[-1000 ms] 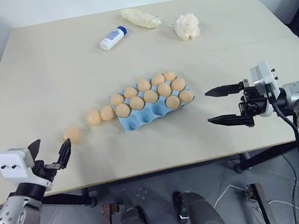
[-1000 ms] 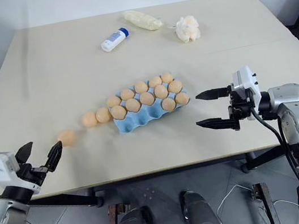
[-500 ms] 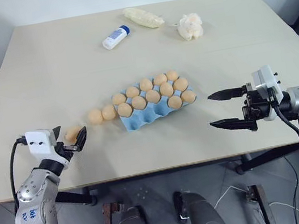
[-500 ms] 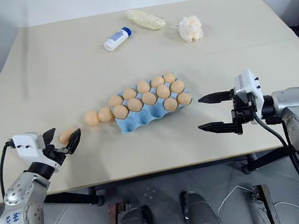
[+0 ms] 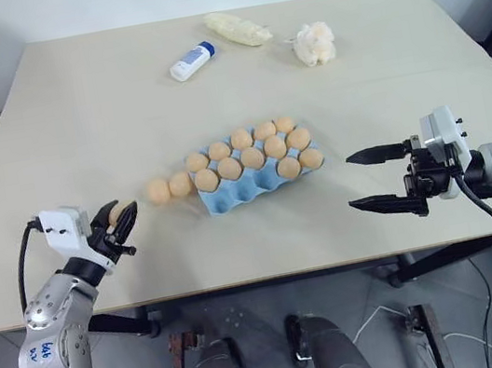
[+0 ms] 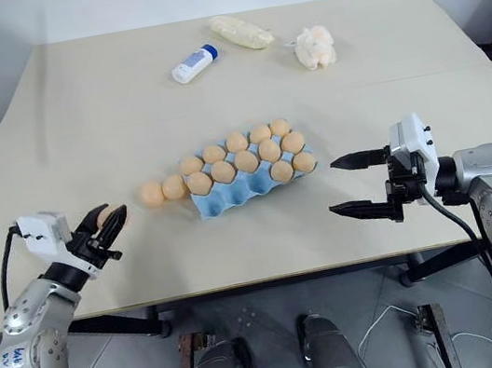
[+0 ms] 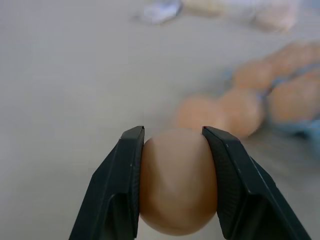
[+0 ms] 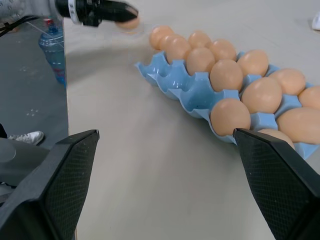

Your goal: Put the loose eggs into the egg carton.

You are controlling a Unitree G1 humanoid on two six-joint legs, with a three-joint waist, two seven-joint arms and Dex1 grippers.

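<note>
On a beige tabletop (image 5: 73, 109), the left gripper (image 5: 121, 226) is closed around one tan egg (image 7: 177, 182) near the front left edge. Two more loose eggs (image 5: 168, 188) lie touching the blue egg carton (image 5: 229, 196) at its left end. The right gripper (image 5: 379, 179) hangs wide open, empty, right of the carton.

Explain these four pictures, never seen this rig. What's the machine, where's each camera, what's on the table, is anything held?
It is a two-armed humanoid robot. Two pictures come from a stereo camera on its head, looking down at the table; the other two come from cameras on its wrists, looking along the fingers. On the table sit a blue egg carton mostly filled with eggs, two loose eggs beside it, a small white bottle, a pale yellow bundle and a lumpy white wad. The left gripper is shut on one egg. The right gripper is open, holding nothing.
</note>
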